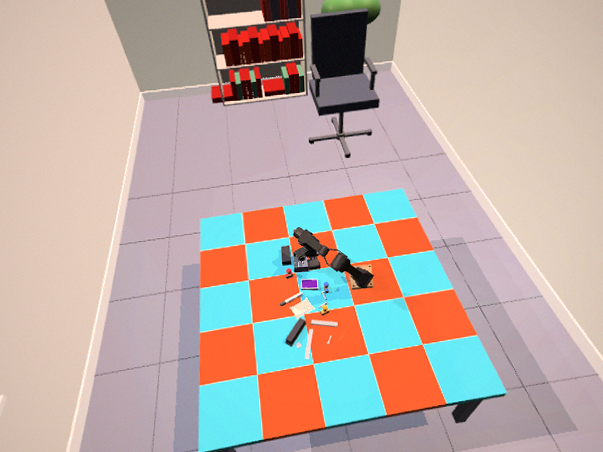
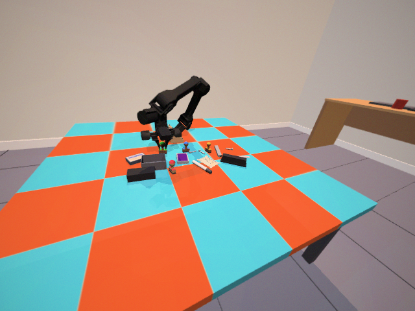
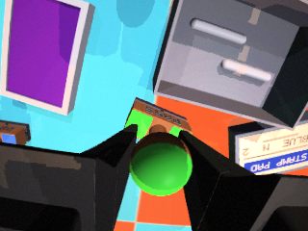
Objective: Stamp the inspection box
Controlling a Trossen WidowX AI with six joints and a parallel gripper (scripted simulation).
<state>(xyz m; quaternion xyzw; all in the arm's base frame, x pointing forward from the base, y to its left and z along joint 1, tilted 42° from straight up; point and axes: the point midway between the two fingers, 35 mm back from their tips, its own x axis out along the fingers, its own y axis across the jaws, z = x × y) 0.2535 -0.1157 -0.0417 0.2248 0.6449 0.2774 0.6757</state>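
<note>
My gripper (image 2: 162,146) (image 3: 158,134) is shut on the green-knobbed stamp (image 2: 162,151) (image 3: 161,168). The stamp is upright and seems slightly above the table; its small side lettering is unreadable. The purple ink pad (image 1: 309,284) (image 2: 182,157) (image 3: 38,48) lies open in a white frame, to the upper left in the wrist view. The cream card (image 1: 302,307) (image 2: 208,162) lies flat beyond the pad, its printing too small to read. A blue-knobbed stamp (image 1: 326,286) (image 2: 185,146), a yellow one (image 1: 324,309) (image 2: 208,146) and a red one (image 1: 289,273) (image 2: 172,166) stand around.
A grey tray (image 2: 153,162) (image 3: 166,88) with two white rods and a "STAMP PAD" box (image 2: 134,158) (image 3: 269,154) are close to the held stamp. A black block (image 1: 285,255) (image 2: 141,174) is beside the tray. A marker (image 1: 291,299) (image 2: 201,166) and another black block (image 1: 295,331) (image 2: 233,159) flank the card.
</note>
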